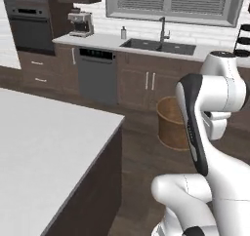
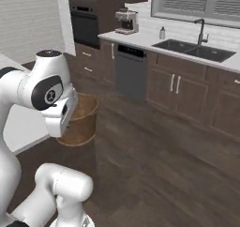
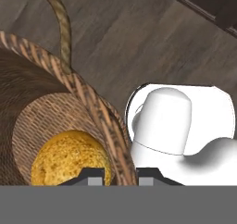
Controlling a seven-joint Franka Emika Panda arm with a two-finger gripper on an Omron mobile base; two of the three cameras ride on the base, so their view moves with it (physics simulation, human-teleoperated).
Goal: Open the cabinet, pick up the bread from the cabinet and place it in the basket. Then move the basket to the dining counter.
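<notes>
The gripper (image 3: pixel 120 176) was nearest, its two dark tips pinched on the thick woven rim of the basket (image 3: pixel 99 109), one tip inside and one outside. The bread (image 3: pixel 69 158), a golden bun, lay on the basket's floor just beside the inner tip. In the base views the basket (image 1: pixel 171 123) hung above the dark wood floor (image 2: pixel 154 155), partly behind the white arm. The dining counter (image 1: pixel 44 137) stood to the left, near the basket but apart from it.
</notes>
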